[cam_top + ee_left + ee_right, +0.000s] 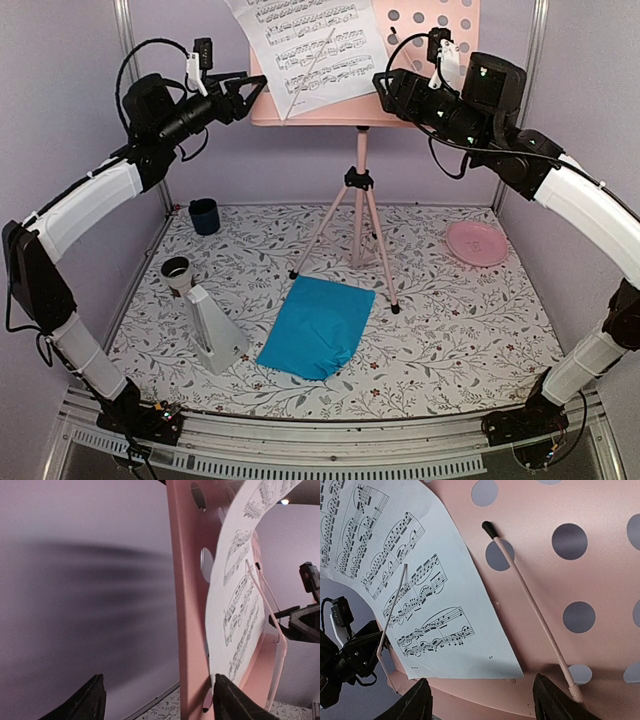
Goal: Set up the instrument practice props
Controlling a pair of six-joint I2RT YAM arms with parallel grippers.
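Your left arm (pixel 85 210) ran up from the lower left of the overhead view, bent near the left edge and stretched up and right. That put the left gripper (pixel 252 95) at the left edge of the tray (pixel 320 115) on the stand (pixel 358 150). In the left wrist view its fingers (pixel 92 700) stood wide apart at the bottom of the frame. The tray's edge ran up between them, close beside the right one, and that view did not show whether they touched. They held nothing.

Your right arm (pixel 590 210) came up from the lower right and folded back toward the top centre. The right gripper (pixel 384 92) hung before the tray's lower part, just right of the pole. Its fingers (pixel 420 702) were also spread wide at the bottom of the right wrist view, with nothing between them.

The stand stood on 3 legs at the centre of the table (pixel 480 330), with its tray at the top centre. The white sheet (pixel 310 40) leaned on the tray's left half with 1 thin wire (pixel 394 605) across it. A 2nd wire (pixel 530 609), black-tipped, lay on the bare tray. The blue sheet (pixel 318 325) lay flat on the table below the legs. The metronome (pixel 215 335) stood just left of it, in the lower left.

The white sheet carried printed staves of notes. A small page number (pixel 490 657) near its lower corner was too small to read for sure.
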